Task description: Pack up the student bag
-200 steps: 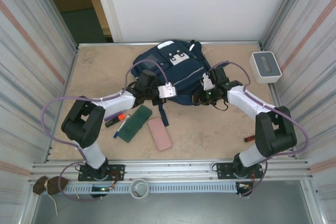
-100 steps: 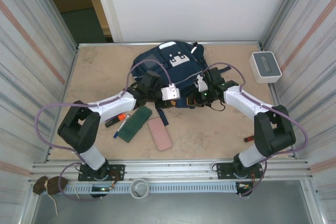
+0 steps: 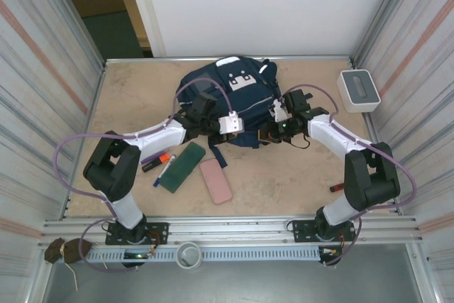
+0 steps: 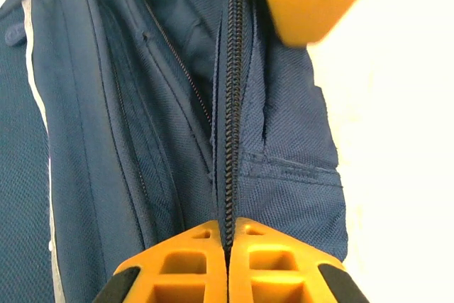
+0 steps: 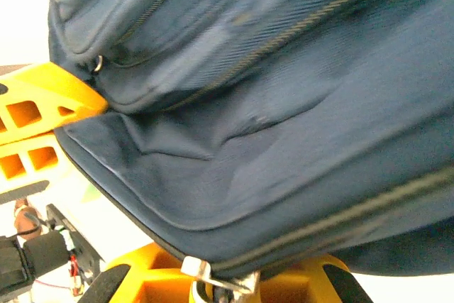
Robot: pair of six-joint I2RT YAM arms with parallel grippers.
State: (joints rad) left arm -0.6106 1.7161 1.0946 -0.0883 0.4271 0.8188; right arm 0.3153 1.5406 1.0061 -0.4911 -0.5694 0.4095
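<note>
Left gripper (image 4: 227,246): fingers pressed together, pinching the student bag (image 3: 230,97) along its zipper seam. Right gripper (image 5: 213,283): fingers closed on the bag's lower edge, a metal zipper pull between them. The bag lies at the far centre of the table (image 3: 135,90), between both wrists. A green case (image 3: 181,167) and a pink case (image 3: 216,181) lie nearer the bases.

I can't read any text from here; the white label (image 3: 227,60) on the student bag (image 3: 206,83), upper centre, is too small
</note>
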